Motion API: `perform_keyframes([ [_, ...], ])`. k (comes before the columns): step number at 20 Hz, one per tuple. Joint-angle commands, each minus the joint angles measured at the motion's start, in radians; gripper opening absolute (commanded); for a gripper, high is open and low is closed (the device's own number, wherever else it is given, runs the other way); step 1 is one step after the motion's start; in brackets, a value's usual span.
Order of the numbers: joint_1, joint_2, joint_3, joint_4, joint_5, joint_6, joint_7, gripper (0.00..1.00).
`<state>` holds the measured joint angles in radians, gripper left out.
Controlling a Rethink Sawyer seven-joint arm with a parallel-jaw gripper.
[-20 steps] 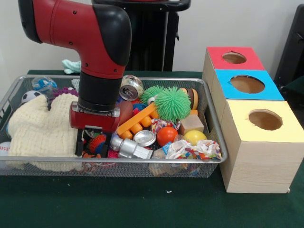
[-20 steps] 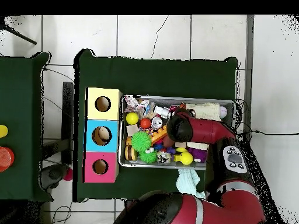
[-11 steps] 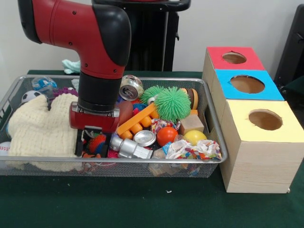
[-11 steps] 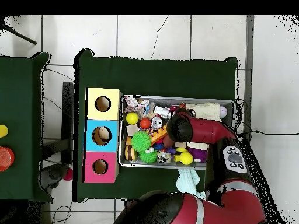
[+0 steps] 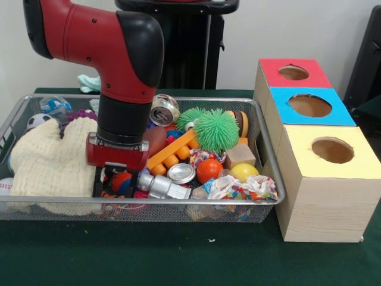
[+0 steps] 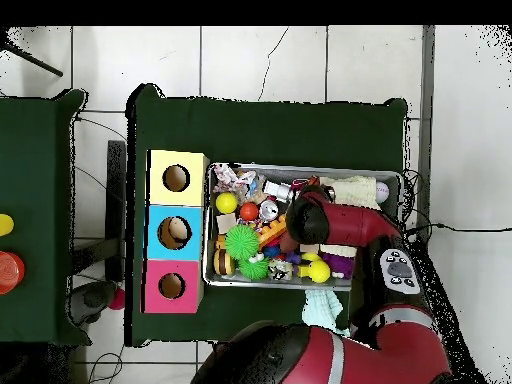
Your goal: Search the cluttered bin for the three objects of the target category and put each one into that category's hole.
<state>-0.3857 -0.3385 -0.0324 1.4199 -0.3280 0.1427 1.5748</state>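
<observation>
- Reaching down into the wire bin (image 5: 269, 173), the red and black arm sets its gripper (image 5: 112, 182) low among the toys, just right of the cream knitted cloth (image 5: 47, 161).
- Dark fingers (image 5: 98, 183) stand on either side of an orange and blue spiky ball (image 5: 121, 180); from here I cannot tell whether they are open or pressed onto it.
- Right of the gripper lie a silver metal flask (image 5: 159, 186), a round silver lid (image 5: 181, 173), an orange ball (image 5: 209, 170) and a yellow ball (image 5: 244, 172).
- Farther back sit a green spiky ball (image 5: 215, 129), a dented drink can (image 5: 164, 109) and an orange toy with round knobs (image 5: 171, 151).
- A crumpled white wrapper with coloured patterns rests at the bin's near right corner.
- Right of the bin stand three wooden boxes in a row, each with a round hole on top: the yellow box (image 5: 327, 179) nearest, the blue box (image 5: 309, 106) in the middle, the red box (image 5: 292, 73) farthest.
- Seen from above, the arm (image 6: 345, 225) covers the middle of the bin.
</observation>
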Motion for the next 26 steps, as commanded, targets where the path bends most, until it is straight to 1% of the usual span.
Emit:
perform_keyframes([
  [1,0.042,0.095,-0.047,-0.04,0.003,-0.087,0.178,1.0],
  [3,0.052,0.102,-0.065,-0.048,0.012,-0.095,0.181,1.0],
  [9,0.05,0.103,-0.061,-0.043,0.025,-0.105,0.173,1.0],
  [16,0.032,0.106,-0.041,-0.034,0.033,-0.122,0.173,1.0],
  [19,0.013,0.099,-0.015,-0.025,0.027,-0.139,0.168,1.0],
  [20,0.005,0.096,-0.003,-0.023,0.02,-0.131,0.154,0.0],
  [22,-0.013,0.091,0.019,-0.012,0.016,-0.145,0.156,0.0],
  [23,-0.015,0.092,0.02,-0.012,0.017,-0.142,0.155,0.0],
  [24,-0.012,0.093,0.017,-0.017,0.011,-0.163,0.156,0.0],
  [26,-0.021,0.09,0.029,-0.01,0.017,-0.155,0.159,0.0],
])
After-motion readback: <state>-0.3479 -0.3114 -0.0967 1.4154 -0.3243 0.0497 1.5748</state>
